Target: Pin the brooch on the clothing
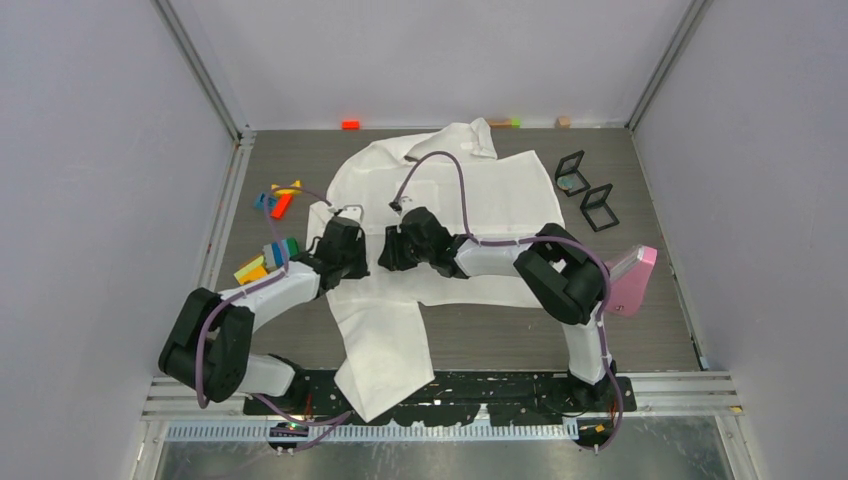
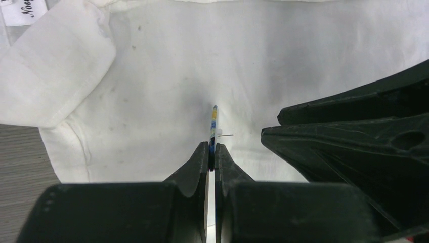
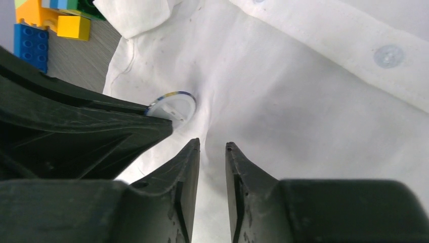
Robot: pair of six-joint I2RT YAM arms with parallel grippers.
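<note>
The clothing, a white shirt (image 1: 470, 200), lies spread on the grey table. My left gripper (image 2: 212, 147) is shut on the brooch (image 2: 214, 121), a thin round disc seen edge-on with a blue and yellow rim; its pin (image 2: 228, 135) sticks out to the right, just above the fabric (image 2: 152, 76). In the right wrist view the brooch (image 3: 174, 105) shows its pale back, pressed against puckered fabric (image 3: 283, 101). My right gripper (image 3: 212, 144) is narrowly open and empty over the shirt, right beside the left gripper's finger (image 3: 101, 121). Both grippers meet over the shirt's left half (image 1: 372, 250).
Coloured toy bricks (image 1: 268, 262) and more small toys (image 1: 280, 198) lie left of the shirt; bricks also show in the right wrist view (image 3: 45, 20). Two black frames (image 1: 585, 190) stand at the right, a pink object (image 1: 632, 280) near the right arm. Small blocks line the back wall (image 1: 350, 124).
</note>
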